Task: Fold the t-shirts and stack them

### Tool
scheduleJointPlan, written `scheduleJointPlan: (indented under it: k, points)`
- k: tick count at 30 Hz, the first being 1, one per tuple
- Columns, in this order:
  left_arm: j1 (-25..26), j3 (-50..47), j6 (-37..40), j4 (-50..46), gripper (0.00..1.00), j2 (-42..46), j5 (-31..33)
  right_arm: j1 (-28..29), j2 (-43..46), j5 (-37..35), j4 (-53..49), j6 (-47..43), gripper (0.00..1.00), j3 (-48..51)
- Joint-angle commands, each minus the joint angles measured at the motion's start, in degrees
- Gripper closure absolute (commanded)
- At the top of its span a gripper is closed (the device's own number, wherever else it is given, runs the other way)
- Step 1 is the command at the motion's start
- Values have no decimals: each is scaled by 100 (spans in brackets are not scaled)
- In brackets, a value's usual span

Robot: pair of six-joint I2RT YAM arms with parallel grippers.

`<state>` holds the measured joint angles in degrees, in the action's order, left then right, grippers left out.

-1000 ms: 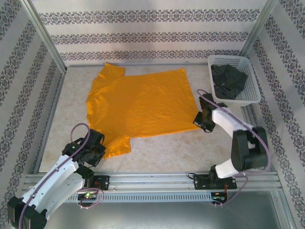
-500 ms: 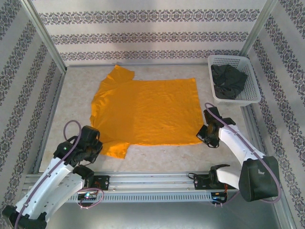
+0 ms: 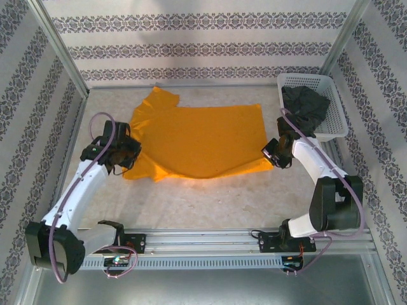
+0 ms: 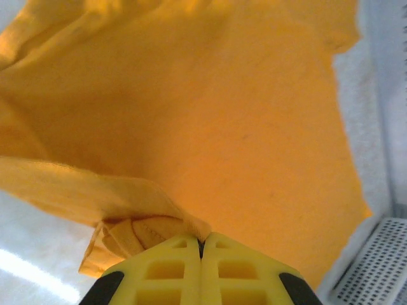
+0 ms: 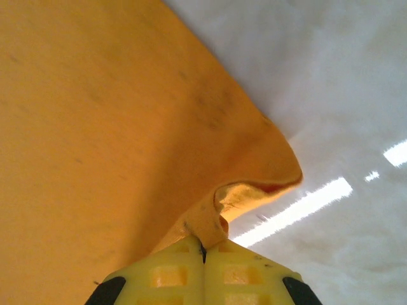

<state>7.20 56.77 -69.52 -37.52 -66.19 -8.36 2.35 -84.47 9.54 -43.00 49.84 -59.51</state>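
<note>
The orange-yellow t-shirt [image 3: 197, 140] lies spread in the middle of the table, its near edge lifted and sagging between the two arms. My left gripper [image 3: 125, 154] is shut on the shirt's near left sleeve, and the pinched cloth [image 4: 152, 219] bunches just above the yellow fingertips [image 4: 172, 254]. My right gripper [image 3: 272, 154] is shut on the near right hem corner [image 5: 219, 216], which curls over its fingertips. The dark charcoal t-shirt [image 3: 304, 107] sits crumpled in the white basket [image 3: 337, 130] at the back right.
Patterned walls and metal frame posts [image 3: 60, 54] close in the back and sides. An aluminium rail [image 3: 203, 238] holding the arm bases runs along the near edge. Bare marbled tabletop [image 3: 203, 203] lies between the shirt and the rail.
The left gripper has carried the shirt's near edge away from the rail toward the back. The near part of the shirt has risen off the table and now hangs between the grippers.
</note>
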Motion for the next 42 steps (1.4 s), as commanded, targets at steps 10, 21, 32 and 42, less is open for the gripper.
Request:
scheduleJointPlan:
  k: [10, 21, 32, 42]
  points:
    - [-593, 1014, 1249, 694, 100, -1343, -571, -107, -1244, -108, 56, 142, 100, -1264]
    - [-913, 1498, 1611, 967, 100, -2140, -879, -173, -2004, -168, 55, 129, 100, -1746]
    - [-957, 2381, 2212, 703, 80, -3338, -1060, -206, -2707, 84, -40, -13, 81, -2336]
    - [-1086, 1051, 2358, -150, 39, -1834, -326, -261, -1531, -165, -120, -659, 40, -1309]
